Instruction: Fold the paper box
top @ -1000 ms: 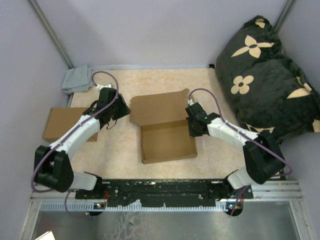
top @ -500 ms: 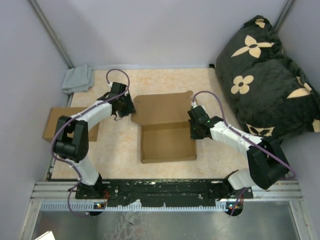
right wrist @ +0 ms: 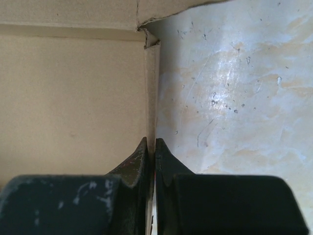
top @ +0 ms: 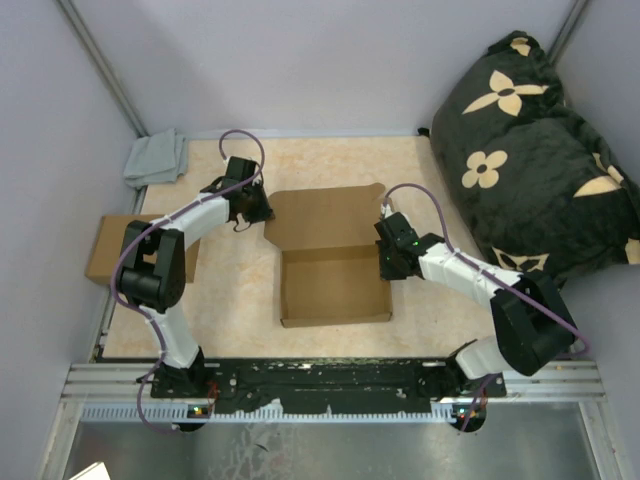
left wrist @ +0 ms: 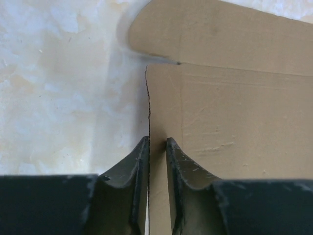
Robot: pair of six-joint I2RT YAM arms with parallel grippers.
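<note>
Overhead view: a pale marbled worktop (top: 230, 310) with two black-and-white robot arms reaching in from the near edge. The paper box (top: 335, 285), plain brown card, sits in the middle between the arms. Its tray is formed, with low walls standing up around a rectangular floor. The lid panel is unfolded and lies back on the far side, its curved side flaps spread out. The left gripper (top: 262, 212) is at the lid's left edge. The right gripper (top: 388, 262) is at the tray's right wall, near the far corner. A second flat cardboard box (top: 110, 248) lies well to the left, partly under the left arm. A grey cloth (top: 155, 158) is in the far left corner, and a dark flowered cushion (top: 530, 150) is off to the right.

Left wrist view: the two black fingers straddle the lid's left edge. The jaws stand a little apart, with bare card showing in the gap, so they do not look clamped on it.

Right wrist view: the jaws are closed on the thin top edge of the tray's right wall. Card floor is on one side and bare worktop on the other.

Progress, as a judgement: the tray seems done. The lid has not yet been brought over, and its flaps are not yet tucked in, so roughly the closing half appears to remain.
</note>
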